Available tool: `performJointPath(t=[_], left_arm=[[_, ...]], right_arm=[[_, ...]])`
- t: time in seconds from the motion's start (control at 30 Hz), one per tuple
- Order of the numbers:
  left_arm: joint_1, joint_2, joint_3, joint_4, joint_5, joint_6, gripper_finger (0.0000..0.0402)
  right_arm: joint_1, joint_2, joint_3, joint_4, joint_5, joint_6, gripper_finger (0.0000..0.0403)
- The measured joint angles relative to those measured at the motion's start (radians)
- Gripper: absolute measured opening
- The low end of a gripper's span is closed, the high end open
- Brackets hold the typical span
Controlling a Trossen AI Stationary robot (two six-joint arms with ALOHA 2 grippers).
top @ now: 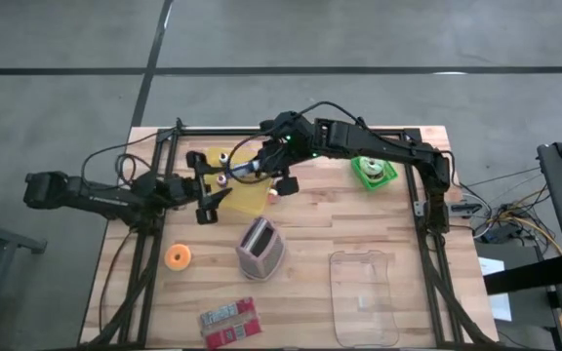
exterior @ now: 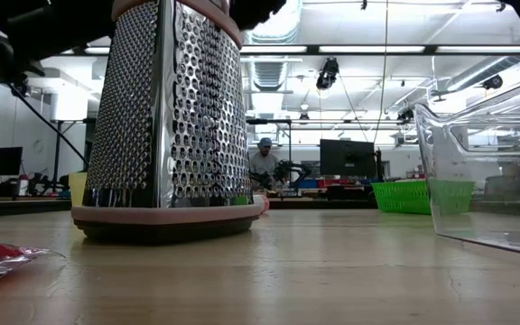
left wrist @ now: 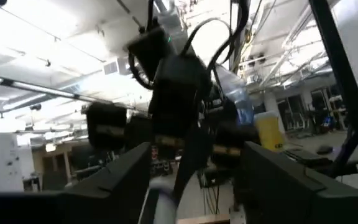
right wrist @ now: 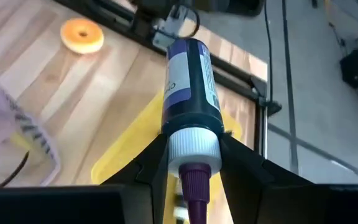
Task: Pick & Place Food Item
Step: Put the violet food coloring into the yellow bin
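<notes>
A dark blue bottle [right wrist: 191, 87] with a pale label, a white collar and a purple nozzle is held in my right gripper [right wrist: 193, 155], above a yellow board [right wrist: 132, 149] at the table's far middle. In the high view the bottle [top: 243, 172] points from my right gripper [top: 264, 168] toward my left gripper [top: 206, 185]. My left gripper is open and empty at the board's left edge, and its wrist view looks up at the right arm and the bottle [left wrist: 236, 99]. An orange ring-shaped food item [top: 178, 256] lies on the table, nearer the front. My right gripper pinches the bottle's white collar [right wrist: 193, 144], just behind the purple nozzle, between its two fingers. The fingers lie along the bottle, whose body reaches out past the fingertips. The bottle looks lifted clear of the yellow board.
A metal box grater [top: 260, 247] stands at the table's middle. A clear plastic container [top: 363, 295] sits front right, a green basket [top: 372, 172] far right, and a red packet [top: 230, 322] at the front edge. A person sits in the room behind [exterior: 264, 162].
</notes>
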Motion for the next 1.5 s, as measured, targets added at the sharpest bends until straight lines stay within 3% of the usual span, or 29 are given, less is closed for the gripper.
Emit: performJointPath(t=[0.17,0.33,0.63,1.1,1.5], left_arm=[[-0.001,-0.001,-0.001,0.006,-0.013,-0.011,0.0272],[-0.004,-0.013,0.011,0.012,-0.006,-0.042,0.0265],[-0.043,-0.017,0.033,0.002,0.007,-0.057,0.0263],[-0.074,-0.026,0.038,0.0,0.006,-0.058,0.0262],[-0.074,-0.034,0.038,0.0,0.006,-0.054,0.0262]], right_arm=[[-0.008,-0.005,0.003,-0.014,-0.016,-0.007,0.0108],[-0.025,-0.004,-0.001,-0.101,0.09,-0.058,0.0108],[-0.082,-0.005,-0.095,-0.17,0.11,-0.108,0.0108],[-0.165,-0.005,-0.353,-0.024,0.181,-0.302,0.0108],[-0.174,-0.005,-0.401,0.05,0.195,-0.451,0.0108]])
